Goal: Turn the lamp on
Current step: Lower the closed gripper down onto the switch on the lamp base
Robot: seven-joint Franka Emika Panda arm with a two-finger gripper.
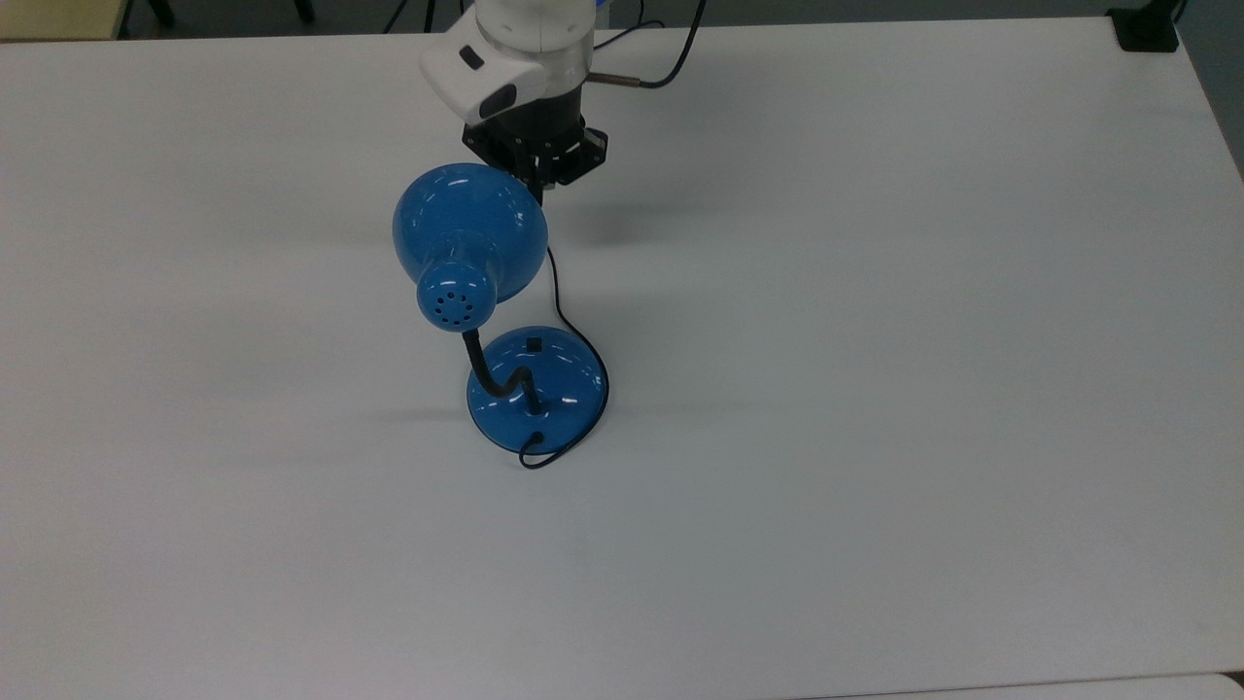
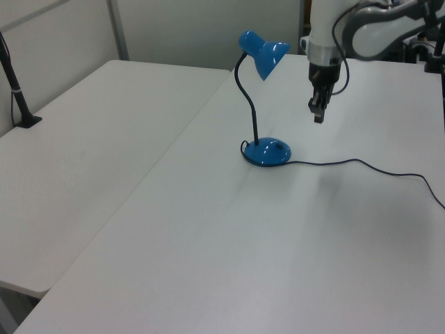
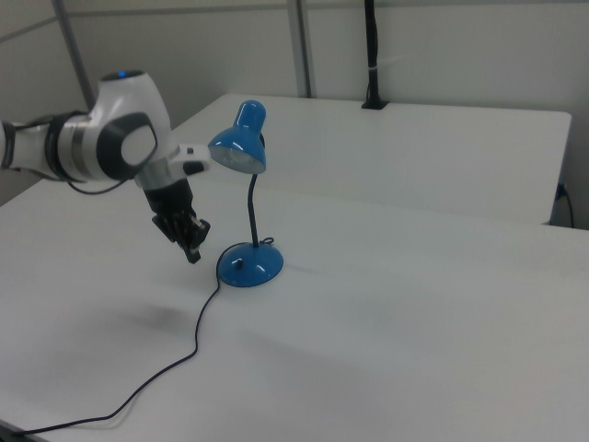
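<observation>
The lamp is glossy blue, with a dome shade [image 1: 469, 233], a black gooseneck [image 2: 245, 97] and a round base [image 1: 537, 387] on the white table. A small black switch [image 1: 534, 343] sits on the base's far side in the top view. The lamp shows no glow. My gripper [image 1: 537, 192] hangs above the table just past the shade's far rim, pointing down, with its fingers shut on nothing. In the left view the gripper [image 2: 318, 117] is to the right of the shade and above the base [image 2: 267, 152]. In the right view the gripper [image 3: 193, 255] is just left of the base [image 3: 249, 265].
The lamp's black cord [image 2: 361, 161] runs from the base across the table under the arm. A second white table [image 2: 90, 132] adjoins on the left view's left, with a black clamped post [image 2: 17, 83]. A black mount [image 1: 1145, 29] sits at the top view's upper right corner.
</observation>
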